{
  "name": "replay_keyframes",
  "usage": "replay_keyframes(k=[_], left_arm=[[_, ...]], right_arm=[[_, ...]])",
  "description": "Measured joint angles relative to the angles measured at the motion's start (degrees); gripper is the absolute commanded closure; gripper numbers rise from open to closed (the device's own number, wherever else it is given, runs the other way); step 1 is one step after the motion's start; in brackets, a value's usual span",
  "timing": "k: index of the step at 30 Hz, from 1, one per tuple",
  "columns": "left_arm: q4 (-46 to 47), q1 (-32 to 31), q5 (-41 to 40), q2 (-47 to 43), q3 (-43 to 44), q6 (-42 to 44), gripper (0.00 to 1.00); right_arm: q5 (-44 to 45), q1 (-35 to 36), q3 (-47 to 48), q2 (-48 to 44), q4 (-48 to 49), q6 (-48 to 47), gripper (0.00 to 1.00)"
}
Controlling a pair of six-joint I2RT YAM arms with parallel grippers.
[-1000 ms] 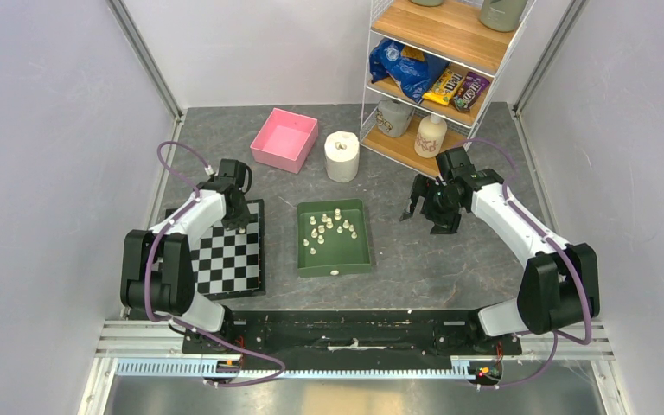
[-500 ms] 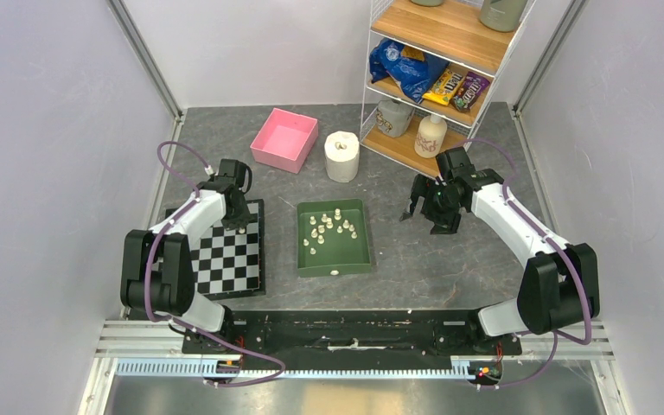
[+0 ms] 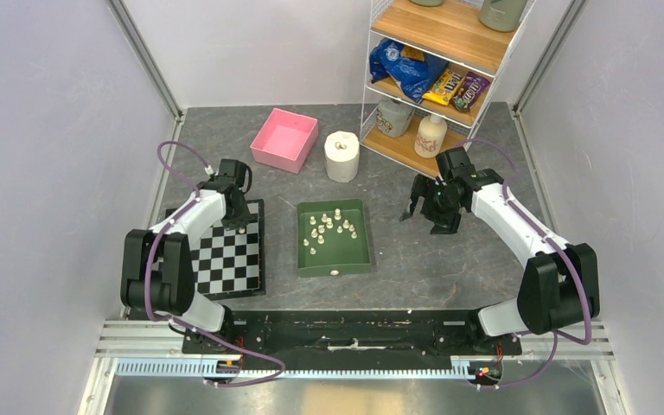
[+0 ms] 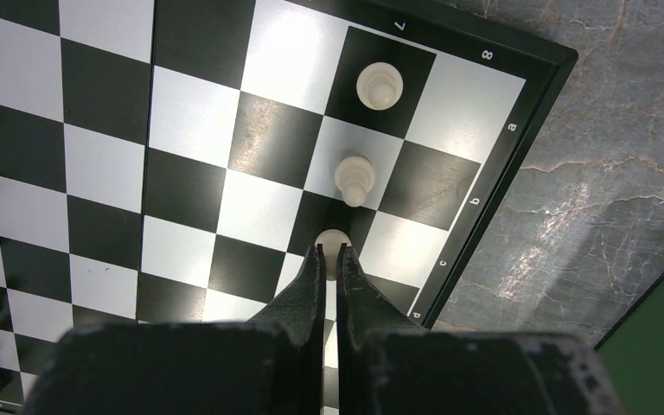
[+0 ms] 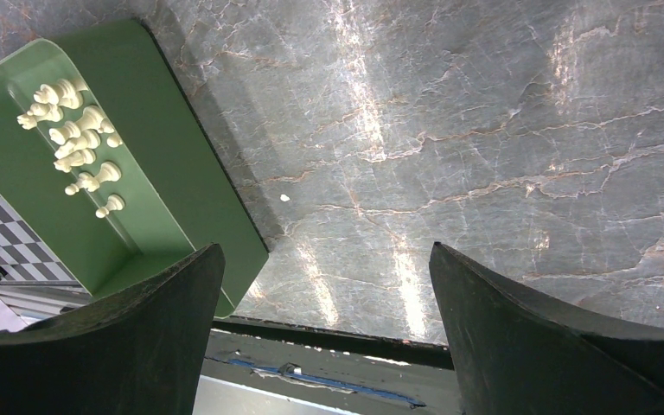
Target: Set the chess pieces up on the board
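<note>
Here, the left end effector [image 4: 328,259] is clenched on a cream chess piece [image 4: 333,239] at the board [image 4: 190,112] edge. The right end effector [image 5: 326,255] hangs released over the table [image 5: 484,130]. Other pieces [image 5: 73,143] lie in the green tray [image 5: 156,156].

board [image 4: 194,112] edge: 8, a, b, c (other txt too small)

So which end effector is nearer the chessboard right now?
Left. The left end effector is directly over the board; the right end effector hovers open beyond the green tray.
</note>
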Motion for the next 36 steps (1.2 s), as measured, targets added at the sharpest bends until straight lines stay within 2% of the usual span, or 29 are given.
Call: replay_keyframes(k=[14,25,31,36], left_arm=[[0.3,0.0,-0.3,0.1,0.0,0.0,0.93],[0.3,0.0,-0.4,0.2,0.0,0.0,0.72],[0.3,0.0,-0.4,0.1,0.0,0.2,0.55],[0.2,0.0,-0.4,-0.5,0.0,0.3,0.52]], right_arm=[[0.0,0.0,0.0,0.0,0.0,0.0,0.03],[0.0,0.0,0.0,0.0,0.0,0.0,0.03],[0.0,0.0,0.0,0.0,0.0,0.0,0.03],[0.0,0.0,0.0,0.0,0.0,0.0,0.03]])
